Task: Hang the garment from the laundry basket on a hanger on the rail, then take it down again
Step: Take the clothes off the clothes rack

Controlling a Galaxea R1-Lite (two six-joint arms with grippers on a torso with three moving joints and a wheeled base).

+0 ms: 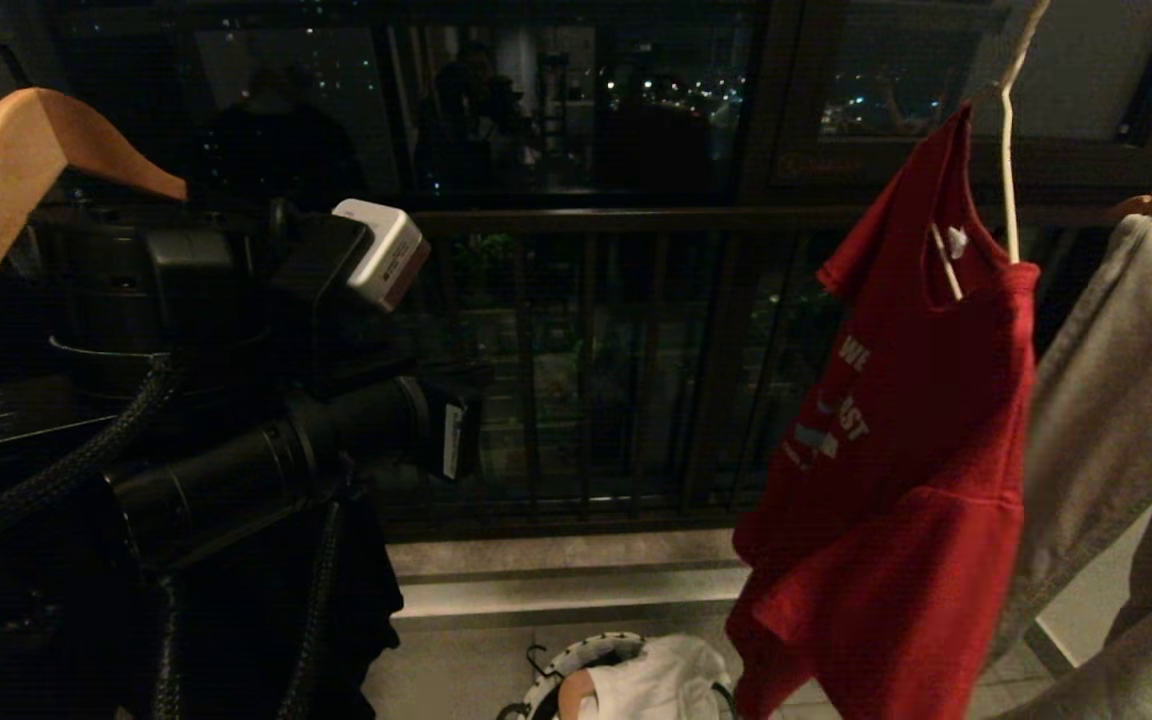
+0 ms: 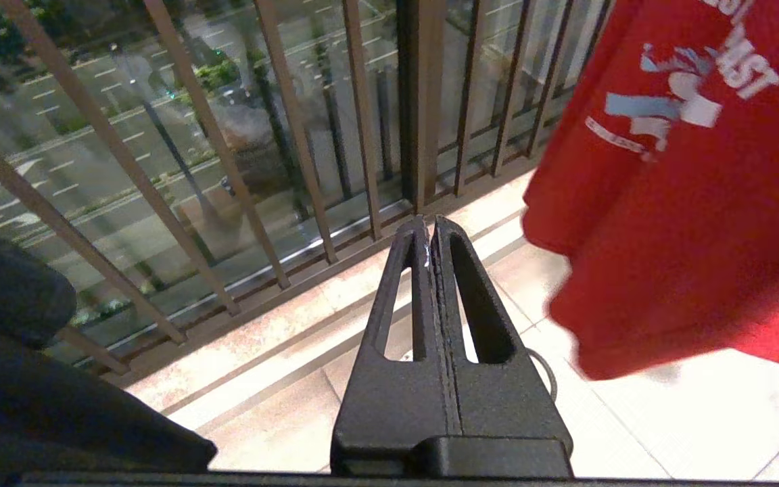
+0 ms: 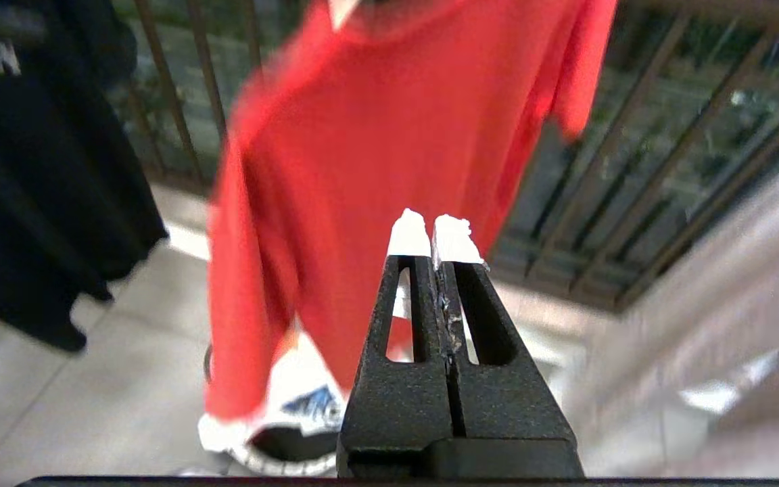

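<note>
Red garment [image 1: 896,480] hanging on the white hanger [image 1: 1008,150] at right, crowded against a grey cloth [image 1: 1116,400] further right. Open gap between garment and black shirt [image 3: 38,169] at left, railing [image 1: 586,380] at far side. Basket [image 1: 576,665] below on floor, white shirt [image 1: 656,680] inside. Left hand [image 2: 428,226] closed and empty, near railing. Right hand [image 3: 435,233] closed, empty, before the garment.
</note>
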